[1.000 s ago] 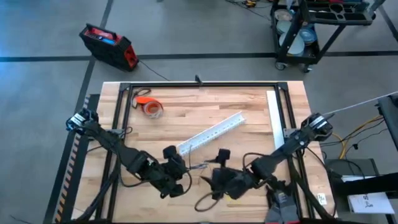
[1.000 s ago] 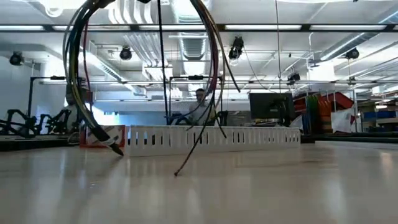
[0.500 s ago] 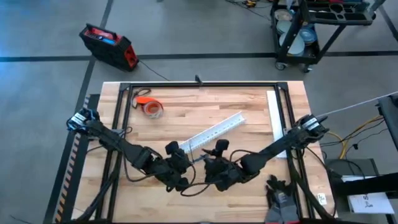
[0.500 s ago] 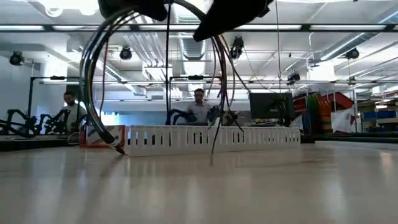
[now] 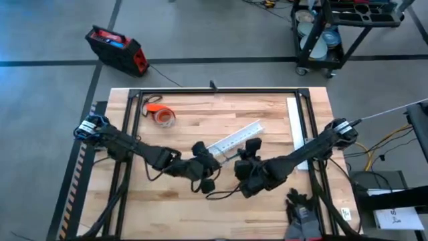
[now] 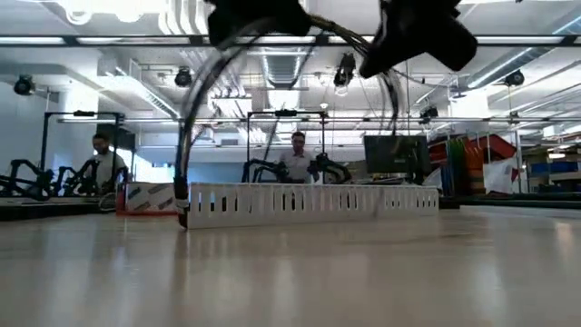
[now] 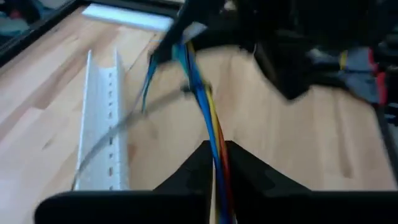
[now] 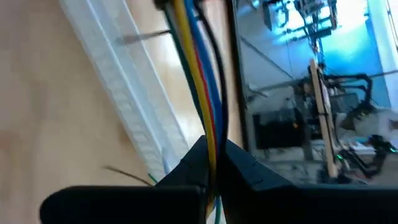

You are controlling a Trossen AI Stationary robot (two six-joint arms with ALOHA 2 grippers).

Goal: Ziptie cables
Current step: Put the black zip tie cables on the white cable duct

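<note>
The cables [image 7: 208, 115] are held up off the table [image 5: 267, 114] between both arms, just toward six o'clock of the white slotted channel [image 5: 234, 139] at the table's middle. In the left wrist view the left gripper [image 7: 214, 158] is clamped down on the coloured strands, its fingers pressed against them on either side. The right gripper [image 8: 210, 158] is likewise closed tight on the same bundle in its own view, yellow, red and blue wires running out between the fingers. From above, the two grippers are seen near each other, with a slack loop of wire hanging toward six o'clock between them. A thin dark strip is seen crossing the bundle in the left wrist view; it is the ziptie. The ziptie is already looped around the wires, its long tail sticking out: the bundle is gathered and gripped, the strap wrapped around it.
</note>
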